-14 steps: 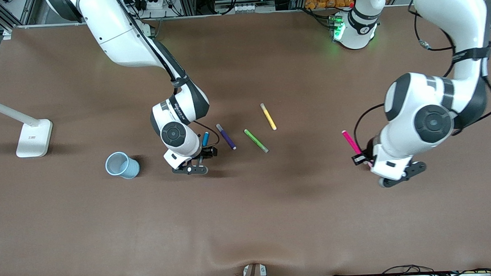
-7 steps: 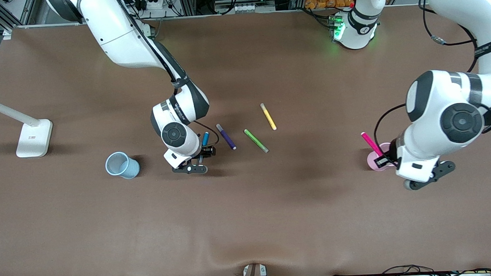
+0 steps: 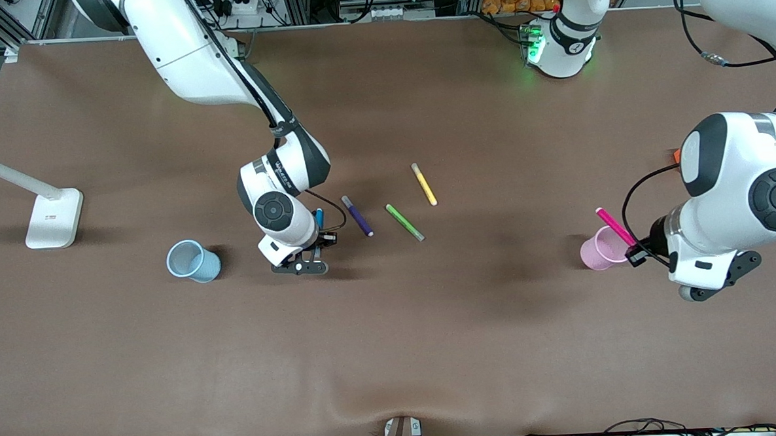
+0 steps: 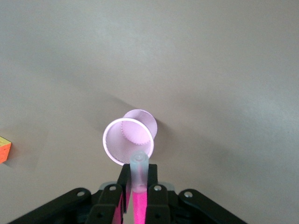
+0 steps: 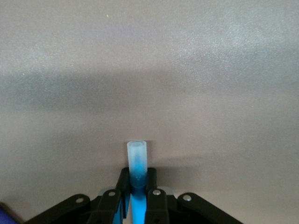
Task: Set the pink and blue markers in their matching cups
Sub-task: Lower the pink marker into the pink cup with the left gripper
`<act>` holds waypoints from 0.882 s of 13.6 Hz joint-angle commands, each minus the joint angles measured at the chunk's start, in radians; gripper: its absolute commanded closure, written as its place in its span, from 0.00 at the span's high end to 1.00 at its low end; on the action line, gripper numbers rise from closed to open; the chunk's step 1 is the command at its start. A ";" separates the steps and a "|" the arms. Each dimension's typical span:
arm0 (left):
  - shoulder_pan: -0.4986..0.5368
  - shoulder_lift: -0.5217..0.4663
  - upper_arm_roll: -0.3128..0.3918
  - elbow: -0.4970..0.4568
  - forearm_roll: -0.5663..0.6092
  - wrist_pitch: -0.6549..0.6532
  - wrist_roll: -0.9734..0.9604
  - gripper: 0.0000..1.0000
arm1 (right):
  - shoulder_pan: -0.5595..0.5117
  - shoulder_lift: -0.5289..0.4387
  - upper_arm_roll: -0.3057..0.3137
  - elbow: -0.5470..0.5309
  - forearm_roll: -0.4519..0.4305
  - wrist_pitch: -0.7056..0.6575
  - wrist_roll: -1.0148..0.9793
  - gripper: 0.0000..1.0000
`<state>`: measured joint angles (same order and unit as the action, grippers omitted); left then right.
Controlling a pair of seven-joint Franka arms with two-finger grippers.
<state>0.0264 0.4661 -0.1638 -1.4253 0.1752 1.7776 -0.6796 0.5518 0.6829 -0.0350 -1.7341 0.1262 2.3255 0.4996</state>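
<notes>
The left hand (image 3: 635, 254), gripping the slim pink marker (image 3: 614, 226), has moved over the pale pink plastic cup (image 3: 600, 249). The right hand (image 3: 320, 242) holds the bright blue marker (image 3: 318, 216). Only the left wrist view shows an orange block (image 4: 4, 152).

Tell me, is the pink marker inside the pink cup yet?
Not yet. The left tool holds the pink marker above the pink cup, whose inside looks empty.

Five markers (image 3: 424, 184); two cups (image 3: 193, 260); maybe one orange block (image 4: 3, 152).
</notes>
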 commanded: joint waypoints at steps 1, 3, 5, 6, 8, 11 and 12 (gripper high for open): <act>0.015 -0.003 0.001 0.006 0.026 -0.023 0.012 0.00 | 0.008 -0.009 -0.008 -0.002 -0.011 0.006 0.002 0.00; 0.014 0.003 0.000 0.003 0.079 -0.023 -0.003 0.00 | 0.007 -0.026 -0.008 -0.004 -0.013 0.006 -0.006 0.00; 0.006 0.012 0.001 0.002 0.119 -0.023 -0.046 0.00 | 0.000 -0.043 -0.008 -0.004 -0.013 0.005 -0.039 0.00; 0.001 0.028 0.001 0.002 0.156 -0.023 -0.099 0.00 | -0.006 -0.057 -0.009 -0.004 -0.013 0.000 -0.077 0.00; -0.023 0.049 -0.003 -0.004 0.243 -0.023 -0.171 0.00 | -0.029 -0.080 -0.009 -0.005 -0.013 -0.012 -0.157 0.00; -0.048 0.074 0.001 -0.001 0.324 -0.023 -0.251 0.00 | -0.035 -0.106 -0.011 -0.005 -0.013 -0.026 -0.260 0.00; -0.048 0.084 -0.003 -0.003 0.417 -0.023 -0.268 0.00 | -0.038 -0.118 -0.013 -0.004 -0.013 -0.025 -0.303 0.00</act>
<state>-0.0149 0.5368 -0.1656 -1.4385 0.4795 1.7711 -0.9101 0.5251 0.6047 -0.0554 -1.7188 0.1200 2.3103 0.2620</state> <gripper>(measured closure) 0.828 0.824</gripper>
